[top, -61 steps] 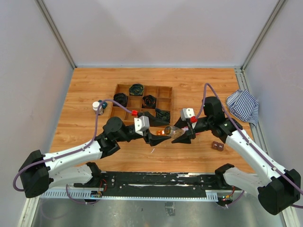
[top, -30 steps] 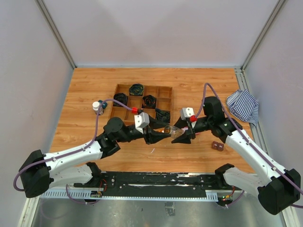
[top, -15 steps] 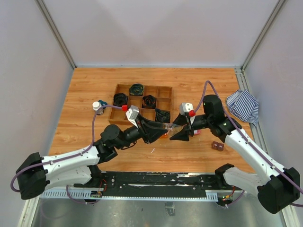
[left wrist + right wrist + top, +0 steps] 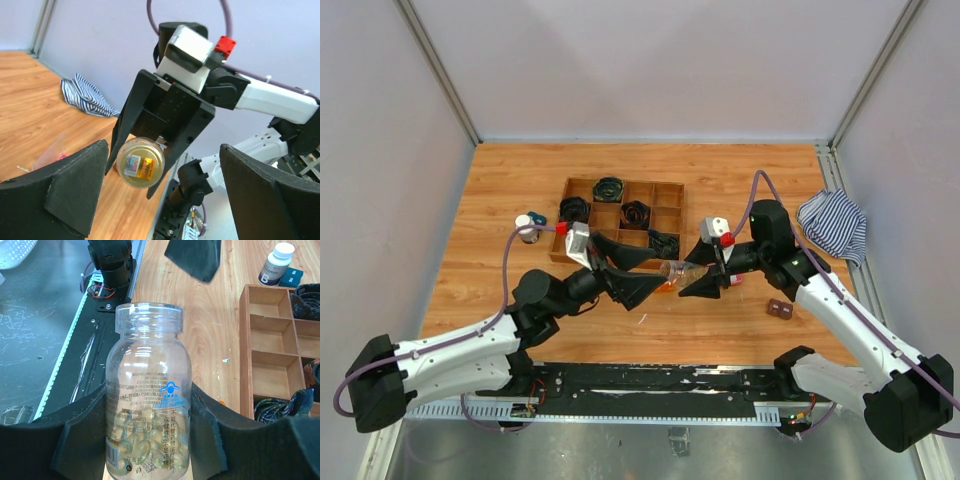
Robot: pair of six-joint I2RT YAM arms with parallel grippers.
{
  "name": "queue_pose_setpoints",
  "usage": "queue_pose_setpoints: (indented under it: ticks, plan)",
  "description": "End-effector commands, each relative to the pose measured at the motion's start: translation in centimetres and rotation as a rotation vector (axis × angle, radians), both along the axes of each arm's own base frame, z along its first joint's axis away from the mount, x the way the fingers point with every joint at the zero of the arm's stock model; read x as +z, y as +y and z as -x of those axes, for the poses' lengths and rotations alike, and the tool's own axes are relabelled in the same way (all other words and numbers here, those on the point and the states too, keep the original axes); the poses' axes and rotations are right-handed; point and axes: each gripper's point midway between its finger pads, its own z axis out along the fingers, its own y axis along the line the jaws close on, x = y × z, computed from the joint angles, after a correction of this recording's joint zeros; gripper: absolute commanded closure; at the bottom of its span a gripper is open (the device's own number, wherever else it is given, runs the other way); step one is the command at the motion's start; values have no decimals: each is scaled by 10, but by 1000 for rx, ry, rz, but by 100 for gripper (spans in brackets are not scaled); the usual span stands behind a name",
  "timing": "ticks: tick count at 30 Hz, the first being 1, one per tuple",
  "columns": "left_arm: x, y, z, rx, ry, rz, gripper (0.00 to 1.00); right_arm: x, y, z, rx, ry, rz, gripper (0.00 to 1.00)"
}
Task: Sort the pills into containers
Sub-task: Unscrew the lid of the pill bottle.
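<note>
My right gripper (image 4: 148, 440) is shut on a clear vial (image 4: 148, 390), held off the table with its capped end toward the left arm. Pale yellow pills (image 4: 145, 442) fill its lower part. From above, the vial (image 4: 678, 268) lies between the two grippers, the right gripper (image 4: 705, 276) around its base. My left gripper (image 4: 638, 270) is open wide, its fingertips just short of the cap. In the left wrist view the vial's clear cap faces me between the spread fingers (image 4: 65, 192), with an orange-and-white sticker on it. A white bottle with a white cap (image 4: 527, 226) stands at the left.
A wooden compartment tray (image 4: 669, 192) with black coils sits behind the grippers. A striped cloth (image 4: 833, 225) lies at the right edge and a small brown block (image 4: 780, 309) lies near the right arm. A pink translucent piece (image 4: 50, 155) lies on the table.
My left gripper has gone from partly open at the vial's cap to wide open, and its arm has drawn back to the left. The right gripper still holds the vial.
</note>
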Motion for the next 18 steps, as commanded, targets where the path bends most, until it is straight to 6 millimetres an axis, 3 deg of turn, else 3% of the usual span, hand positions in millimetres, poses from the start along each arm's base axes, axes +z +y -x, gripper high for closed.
queue_pose_setpoints:
  ticks: [1,8,18]
  plan:
    - [17,22,6,41,-71,65,1,9,-2,3,19,-16,-38,99]
    - [25,36,18,27,-91,102,1,10,-3,3,18,-23,-43,99]
    - [21,48,22,49,-104,91,1,19,-6,2,-10,-41,-59,100]
